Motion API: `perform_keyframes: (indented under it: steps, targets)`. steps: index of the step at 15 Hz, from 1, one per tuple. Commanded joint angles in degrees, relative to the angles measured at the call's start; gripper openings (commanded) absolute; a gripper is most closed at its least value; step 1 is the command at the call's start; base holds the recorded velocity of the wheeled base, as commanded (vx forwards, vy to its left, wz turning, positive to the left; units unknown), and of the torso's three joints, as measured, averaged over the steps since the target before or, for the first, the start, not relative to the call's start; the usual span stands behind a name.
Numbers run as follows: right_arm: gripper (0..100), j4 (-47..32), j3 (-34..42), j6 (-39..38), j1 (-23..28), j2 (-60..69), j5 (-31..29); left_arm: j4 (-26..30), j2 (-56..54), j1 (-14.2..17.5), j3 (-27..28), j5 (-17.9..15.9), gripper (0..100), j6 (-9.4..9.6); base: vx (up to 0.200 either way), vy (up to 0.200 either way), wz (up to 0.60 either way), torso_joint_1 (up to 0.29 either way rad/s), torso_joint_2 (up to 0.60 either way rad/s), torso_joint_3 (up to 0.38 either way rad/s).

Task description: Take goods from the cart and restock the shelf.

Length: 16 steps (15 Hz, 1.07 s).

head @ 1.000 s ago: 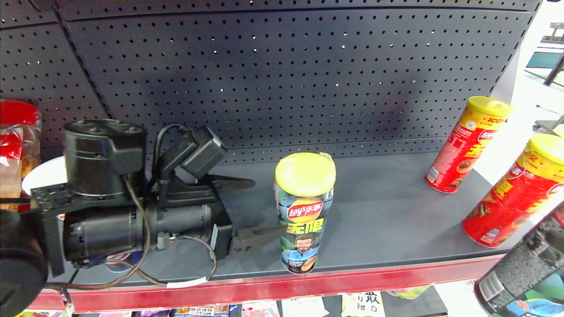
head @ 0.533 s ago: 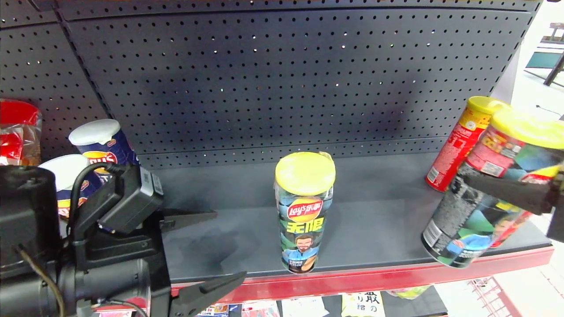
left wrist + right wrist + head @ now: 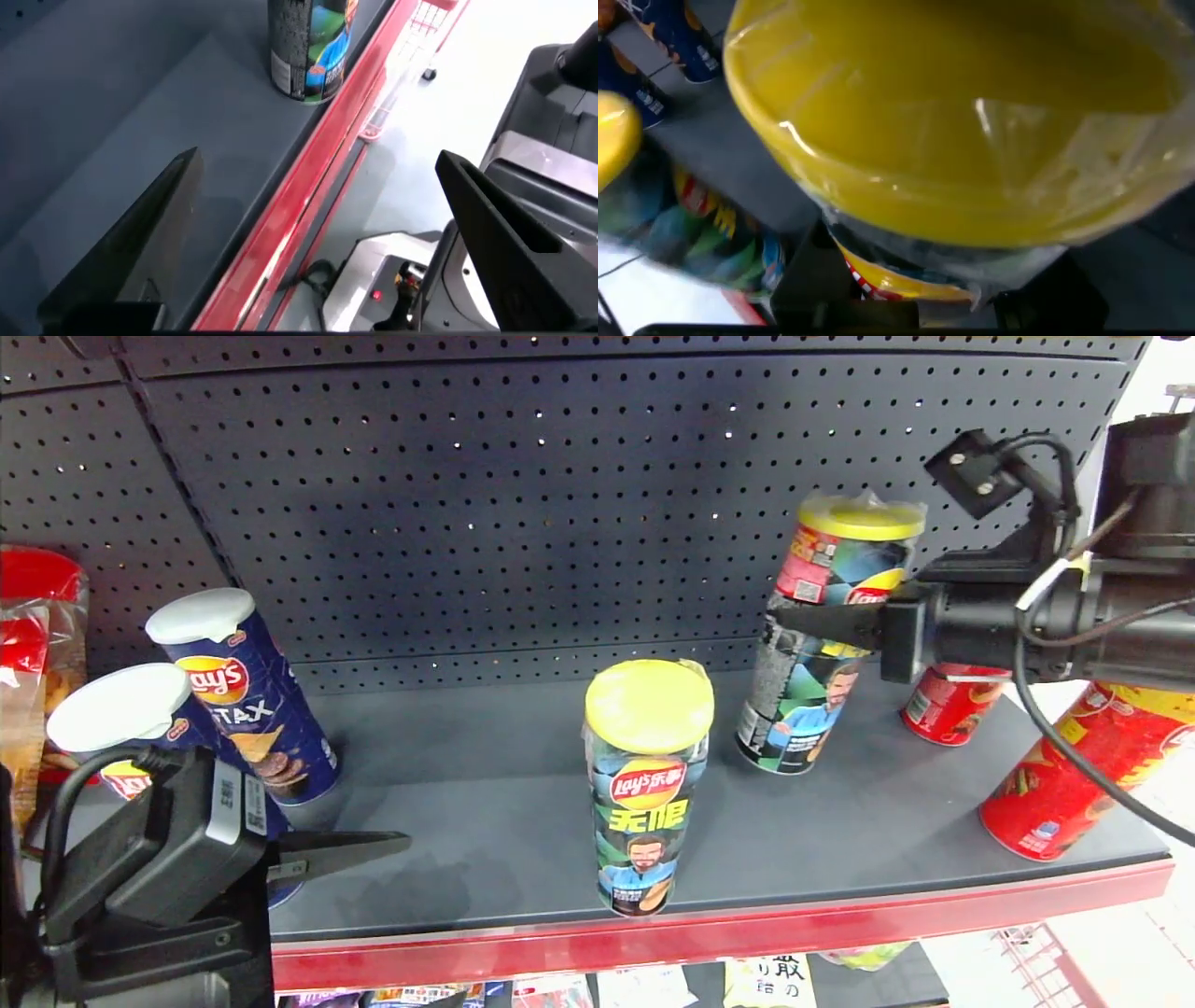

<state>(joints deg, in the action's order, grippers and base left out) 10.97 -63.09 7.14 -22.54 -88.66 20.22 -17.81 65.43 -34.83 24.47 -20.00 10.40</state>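
Right gripper (image 3: 829, 618) clamps a tilted can (image 3: 801, 709) above the shelf (image 3: 840, 831) — left gripper (image 3: 318, 161) gapes wide, empty, at its front edge.

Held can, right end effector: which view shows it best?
Head view: the held can shows lid to base. Right wrist view gives its yellow lid close up; left wrist view frames the front can instead.

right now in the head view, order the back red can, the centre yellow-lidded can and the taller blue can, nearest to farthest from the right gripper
1. Back red cylindrical can, right beside the right gripper.
2. Centre yellow-lidded green can, shelf front, middle.
3. Taller blue white-lidded can, back left.
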Motion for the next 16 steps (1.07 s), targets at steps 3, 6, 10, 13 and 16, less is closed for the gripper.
perform_keyframes:
  steps: [3, 6, 10, 13, 16]
  targets:
    - [0, 1.68, -4.94, 0.15, -3.48, -9.78, 1.05, 0.23, -1.35, 0.11, -0.12, 1.20, 100, -0.20, 0.000, 0.000, 0.00, 0.000, 0.00, 0.000]
    - [0, 5.46, -7.14, 0.15, -4.18, -14.17, 1.57, 0.23, -1.53, 0.11, -0.91, 1.72, 100, -0.20, 0.000, 0.000, 0.00, 0.000, 0.00, 0.000]
    - [0, 6.08, -8.46, 0.15, -5.58, -16.28, 1.48, 0.23, -1.35, 0.11, -0.82, 1.90, 100, -0.29, 0.000, 0.000, 0.00, 0.000, 0.00, 0.000]
    - [0, 6.08, -9.86, 0.15, -7.34, -17.69, 1.48, 0.23, -1.35, 0.11, -0.91, 1.90, 100, -0.38, 0.000, 0.000, 0.00, 0.000, 0.00, 0.000]
    - [0, 6.08, -10.65, 0.24, -8.48, -19.00, 1.40, 0.23, -1.35, 0.11, -0.91, 1.90, 100, -0.38, 0.000, 0.000, 0.00, 0.000, 0.00, 0.000]
